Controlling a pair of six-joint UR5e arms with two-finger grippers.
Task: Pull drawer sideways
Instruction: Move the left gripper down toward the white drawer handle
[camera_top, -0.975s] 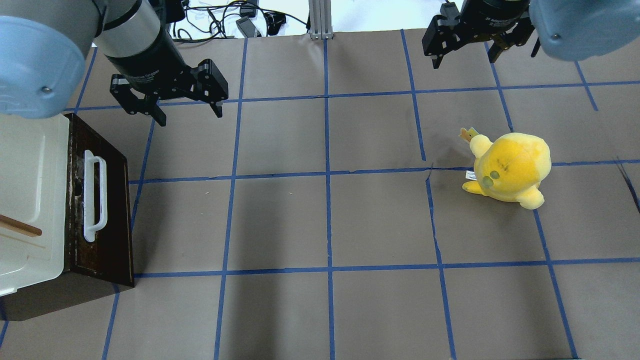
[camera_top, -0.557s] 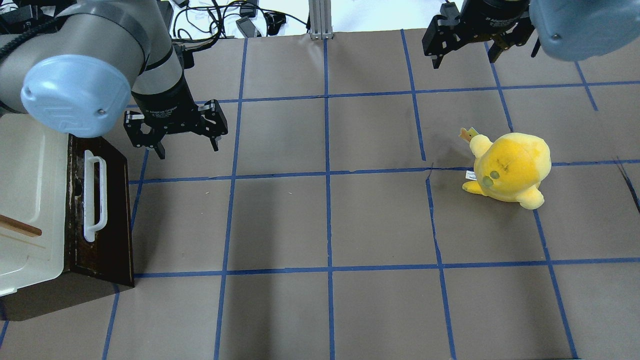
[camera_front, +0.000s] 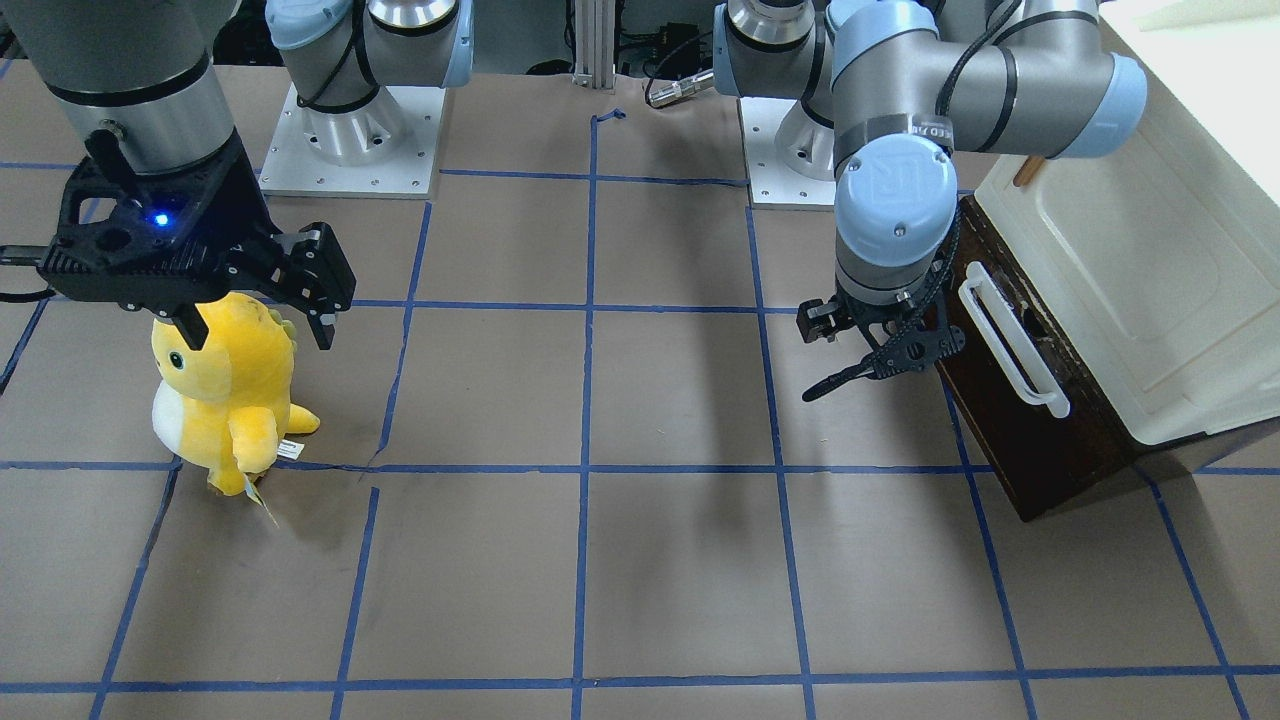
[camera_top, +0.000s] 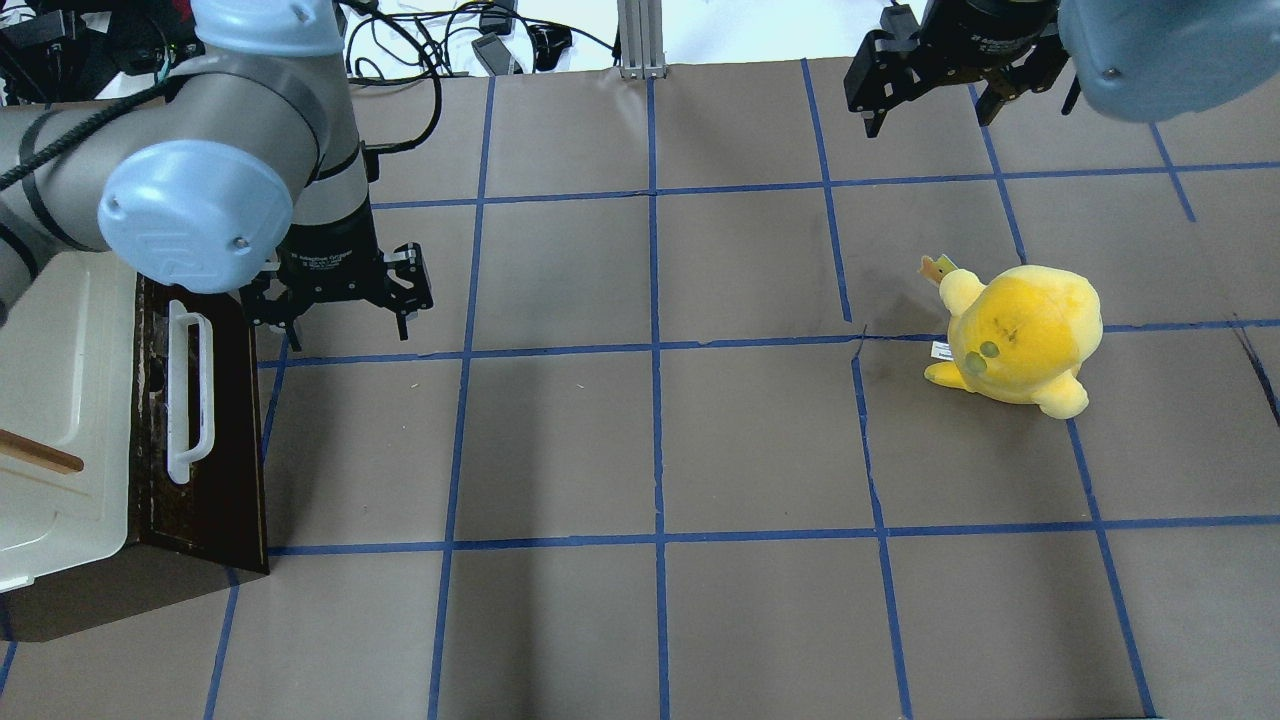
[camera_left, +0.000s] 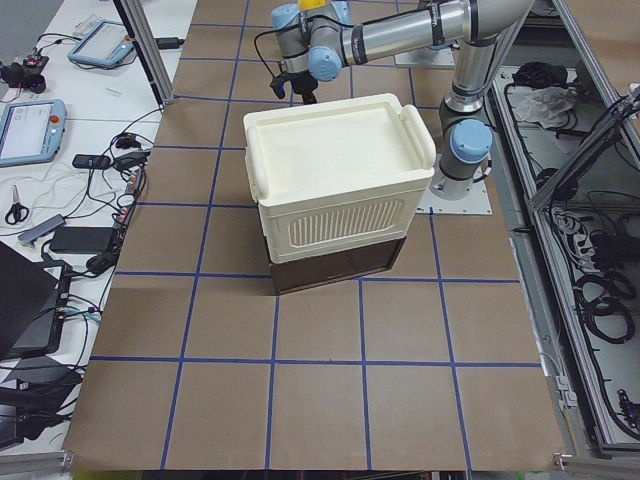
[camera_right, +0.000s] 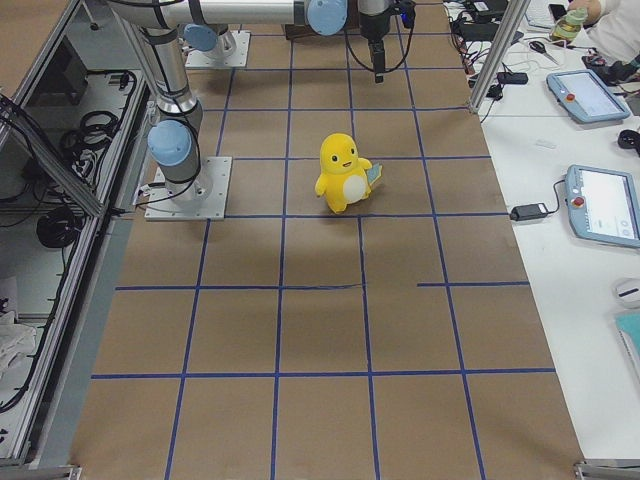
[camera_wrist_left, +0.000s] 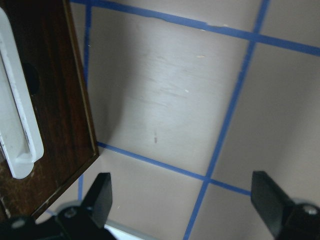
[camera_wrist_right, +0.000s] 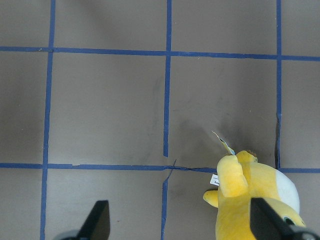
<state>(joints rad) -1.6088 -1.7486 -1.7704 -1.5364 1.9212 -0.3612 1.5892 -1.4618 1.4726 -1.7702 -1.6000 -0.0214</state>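
one left hand (camera_top: 345, 332), fingers apart, beside dark brown wooden drawer (camera_top: 232, 430); approach step; next, clamp its white bar handle (camera_top: 190, 395).

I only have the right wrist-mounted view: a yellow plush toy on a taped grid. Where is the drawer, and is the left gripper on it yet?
Observer: The drawer sits at the left end of the table, under a cream box. The left gripper hangs just off one corner of its front, touching nothing.
Reviewer: Open or shut?
Observer: Open. Its wrist view shows both fingers wide apart, with only table between them.
Reviewer: Handle free?
Observer: Yes, nothing holds the white bar handle.
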